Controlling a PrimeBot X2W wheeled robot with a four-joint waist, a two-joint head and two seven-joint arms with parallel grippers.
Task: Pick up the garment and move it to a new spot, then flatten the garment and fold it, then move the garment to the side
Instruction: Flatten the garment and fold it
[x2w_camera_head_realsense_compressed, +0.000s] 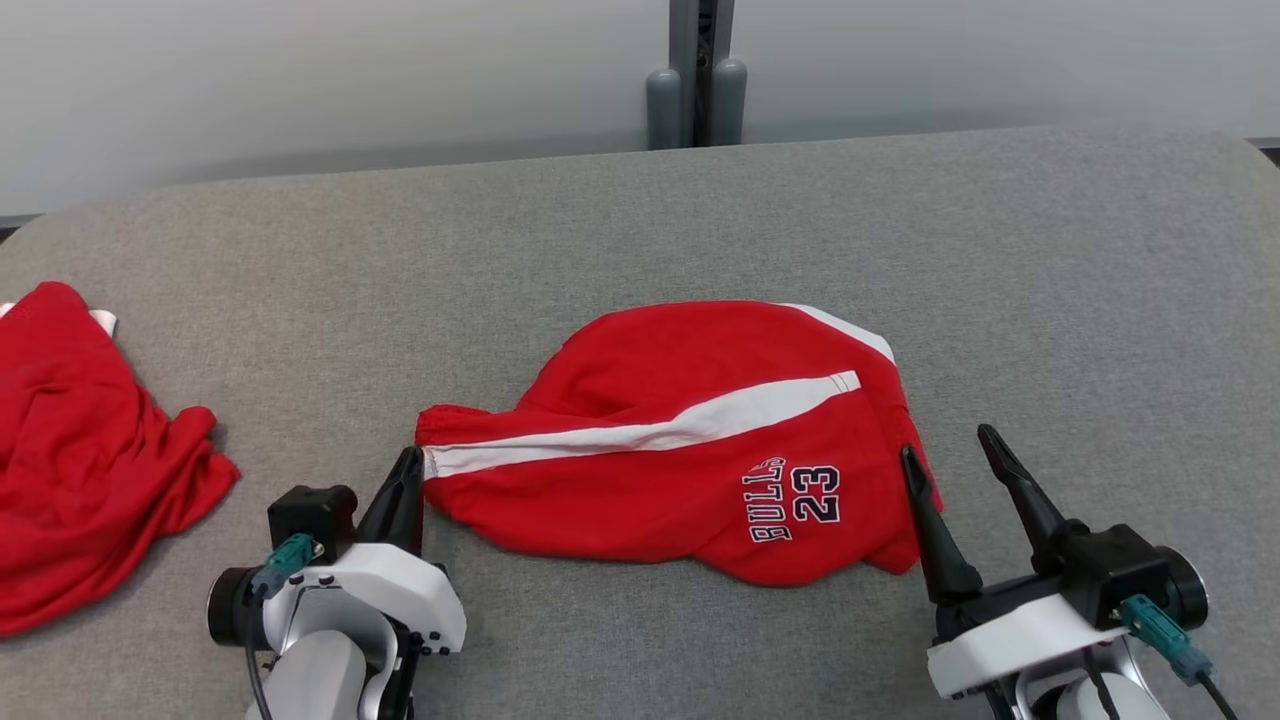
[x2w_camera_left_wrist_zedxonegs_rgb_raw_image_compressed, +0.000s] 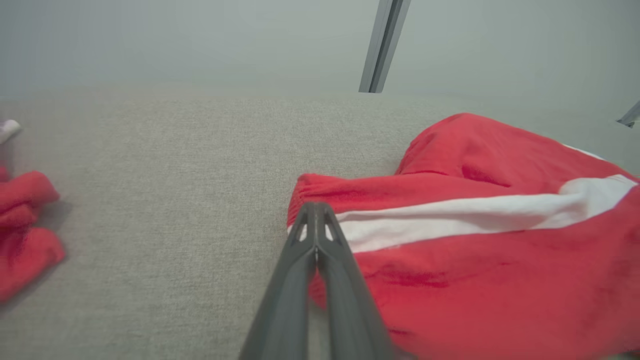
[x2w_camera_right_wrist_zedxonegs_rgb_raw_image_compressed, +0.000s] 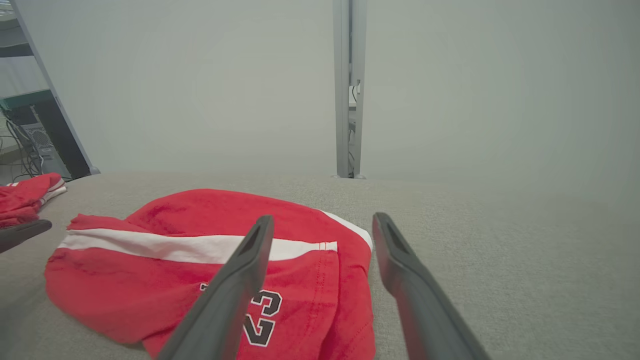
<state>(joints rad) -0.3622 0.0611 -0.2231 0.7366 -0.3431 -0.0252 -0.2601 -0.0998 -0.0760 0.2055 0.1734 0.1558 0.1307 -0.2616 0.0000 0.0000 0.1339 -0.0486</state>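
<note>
As it lies, soft red garment (x2w_camera_head_realsense_compressed: 620, 490) w/ white stripe (x2w_camera_head_realsense_compressed: 640, 435) looks rounded.

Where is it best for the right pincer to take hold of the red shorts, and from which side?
Grip the hem end of the red shorts, beside the 23, probably coming low from the right. That edge lies flat, layered, and faces the open right pincer; the shut left pincer is at the opposite waistband end.
</note>
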